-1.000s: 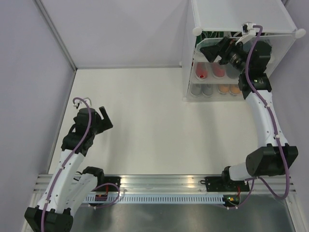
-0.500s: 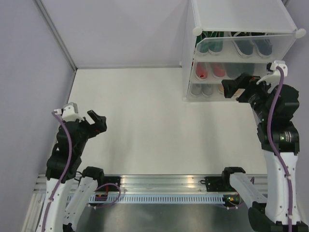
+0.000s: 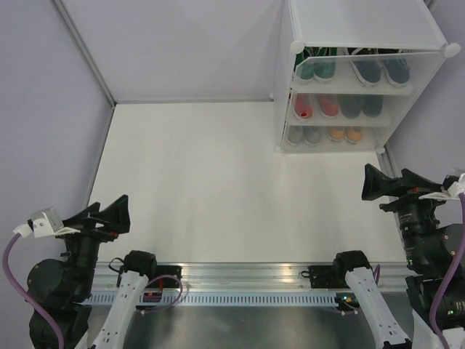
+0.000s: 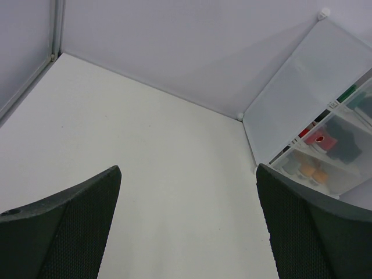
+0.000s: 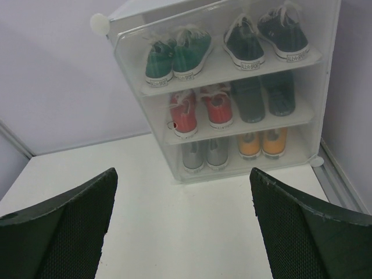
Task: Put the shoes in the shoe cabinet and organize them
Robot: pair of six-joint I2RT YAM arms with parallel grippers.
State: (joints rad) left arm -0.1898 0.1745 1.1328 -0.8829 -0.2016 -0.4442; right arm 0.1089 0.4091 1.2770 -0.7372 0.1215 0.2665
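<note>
Shoes (image 5: pixel 218 107) in cabinet (image 3: pixel 363 22), seemingly six pairs | left tool (image 4: pixel 187 170), right tool (image 5: pixel 183 171) gaping

The shoe cabinet (image 3: pixel 363 22) is frosted, translucent white plastic, smooth with a slight sheen. The shoes (image 5: pixel 218 110) are matt canvas cloth with smooth white soles that look rubbery. The surface (image 3: pixel 218 182) is plain matt white. Along its near edge runs a rail (image 3: pixel 247 276) of brushed, reflective metal. The left end effector (image 4: pixel 187 174) and right end effector (image 5: pixel 183 174) have matt black fingers (image 5: pixel 64 232) with a fine dimpled texture.
</note>
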